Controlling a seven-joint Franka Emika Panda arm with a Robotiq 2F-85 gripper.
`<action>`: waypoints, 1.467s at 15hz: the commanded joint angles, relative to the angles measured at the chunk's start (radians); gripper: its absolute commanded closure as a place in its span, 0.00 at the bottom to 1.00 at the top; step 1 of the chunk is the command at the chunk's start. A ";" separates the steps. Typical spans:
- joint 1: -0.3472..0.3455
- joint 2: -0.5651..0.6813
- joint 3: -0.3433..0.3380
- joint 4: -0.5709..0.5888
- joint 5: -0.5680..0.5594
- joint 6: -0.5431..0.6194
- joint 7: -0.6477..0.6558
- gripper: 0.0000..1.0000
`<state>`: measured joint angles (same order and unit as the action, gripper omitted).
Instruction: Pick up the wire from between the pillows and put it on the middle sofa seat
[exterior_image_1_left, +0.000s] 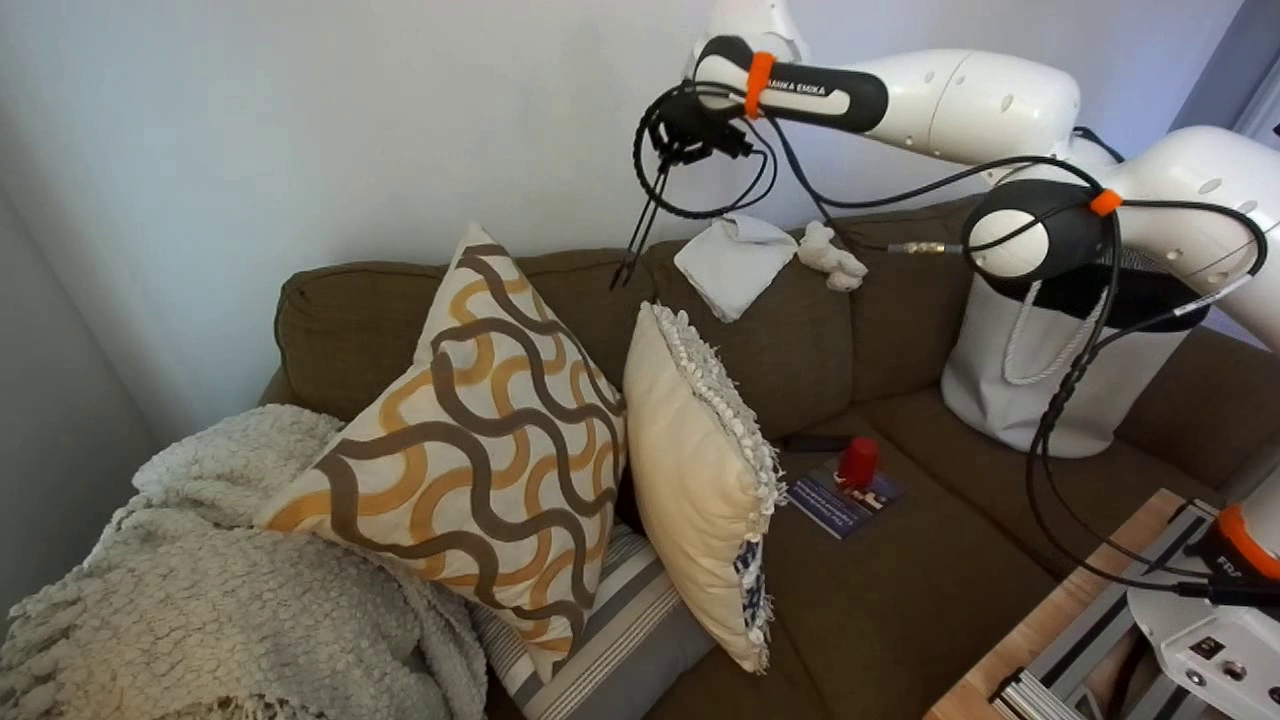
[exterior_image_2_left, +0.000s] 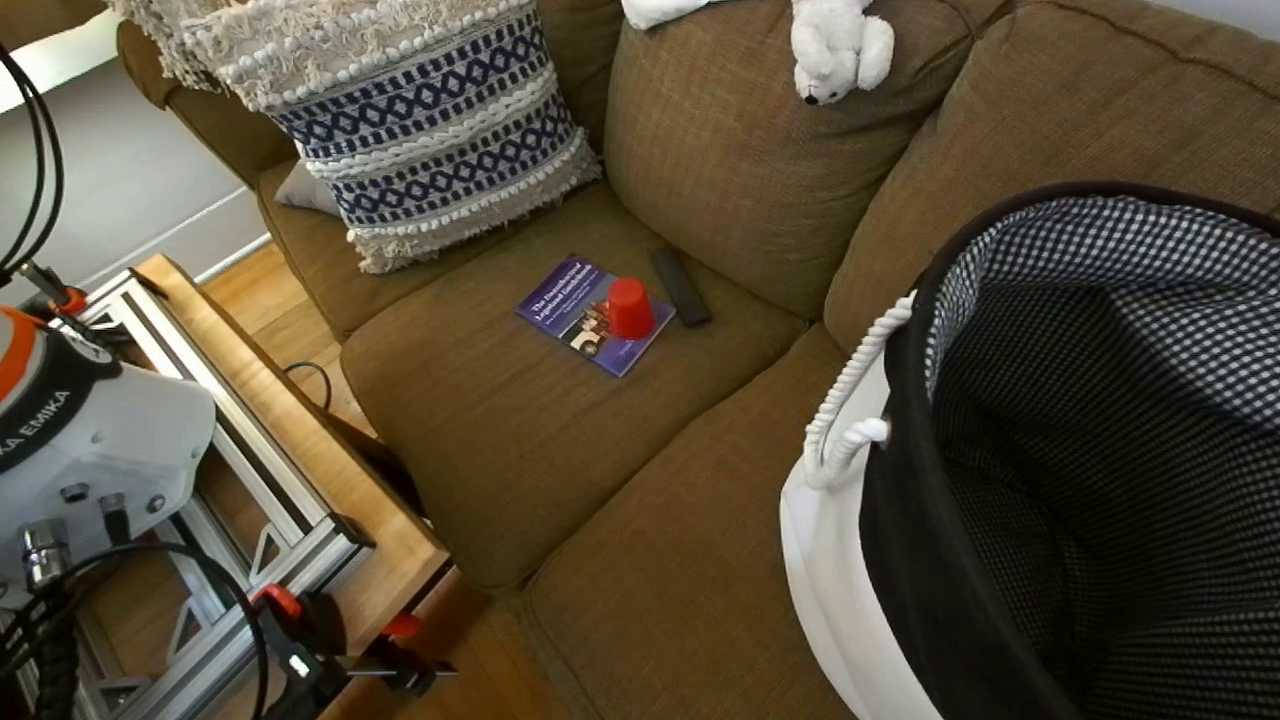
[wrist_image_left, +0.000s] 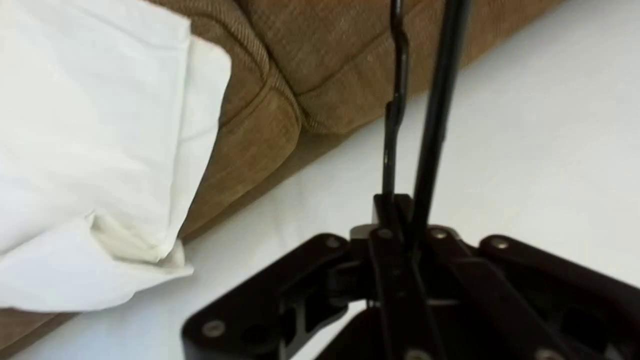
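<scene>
My gripper (exterior_image_1_left: 663, 165) is high in front of the sofa's backrest, right of the patterned pillow's top. It is shut on a black wire (exterior_image_1_left: 640, 232), whose two strands hang down in the air. In the wrist view the strands of the wire (wrist_image_left: 438, 115) run out from the closed jaws (wrist_image_left: 397, 215). A brown-and-yellow patterned pillow (exterior_image_1_left: 480, 430) and a cream fringed pillow (exterior_image_1_left: 685, 450) stand at the sofa's left part. The fringed pillow (exterior_image_2_left: 430, 140) shows its blue pattern in an exterior view. The middle seat (exterior_image_2_left: 470, 420) is brown. Gripper and wire are out of this view.
A purple book (exterior_image_2_left: 565, 300) with a red cup (exterior_image_2_left: 630, 308) on it and a dark remote (exterior_image_2_left: 681, 287) lie on the middle seat. A white basket (exterior_image_1_left: 1030, 370) stands on the far seat. A white cloth (exterior_image_1_left: 735, 265) and a plush bear (exterior_image_1_left: 832, 258) lie on the backrest.
</scene>
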<state>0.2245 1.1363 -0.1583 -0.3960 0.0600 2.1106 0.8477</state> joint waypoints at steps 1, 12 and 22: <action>-0.053 -0.117 -0.041 -0.018 -0.105 -0.168 0.069 0.99; -0.172 -0.209 -0.171 -0.025 -0.351 -0.634 0.150 0.99; -0.166 -0.188 -0.192 -0.025 -0.420 -0.684 0.169 0.99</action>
<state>0.0388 0.9400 -0.3369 -0.4207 -0.3057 1.4122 0.9968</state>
